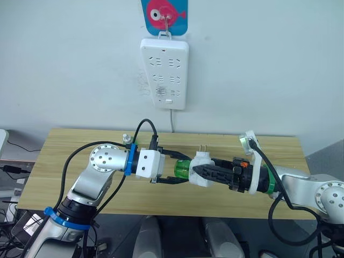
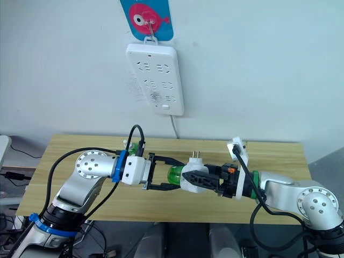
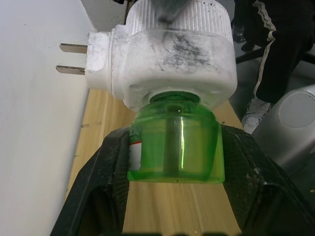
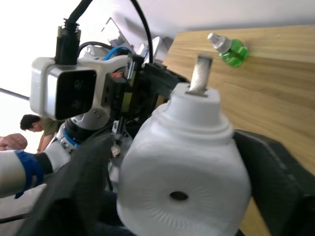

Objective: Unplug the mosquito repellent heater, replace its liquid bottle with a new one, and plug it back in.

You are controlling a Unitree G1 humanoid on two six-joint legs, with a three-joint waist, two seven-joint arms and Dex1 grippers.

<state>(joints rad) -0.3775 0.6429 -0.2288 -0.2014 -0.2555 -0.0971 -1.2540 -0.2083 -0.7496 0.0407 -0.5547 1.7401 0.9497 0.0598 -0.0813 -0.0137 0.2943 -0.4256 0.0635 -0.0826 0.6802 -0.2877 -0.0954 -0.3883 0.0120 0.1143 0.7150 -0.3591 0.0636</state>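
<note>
Above the middle of the wooden table (image 1: 70, 156), the mosquito repellent heater (image 1: 202, 165) is held unplugged, its two prongs (image 3: 69, 59) bare and pointing toward the wall. My right gripper (image 1: 198, 172) is open around its white body. A green liquid bottle (image 3: 174, 147) is still seated in the heater's base. My left gripper (image 1: 185, 168) is shut on that bottle, one black finger on each side. A second green bottle (image 4: 229, 49) with a white cap stands on the table near the back edge, behind my left wrist.
A white power strip (image 1: 164, 72) hangs on the wall above the table, under a blue hook plate with a pink fish (image 1: 164, 15); its cord drops behind the table. A person (image 4: 32, 123) is off to the side, with dark trouser legs (image 3: 275, 49) beyond the table.
</note>
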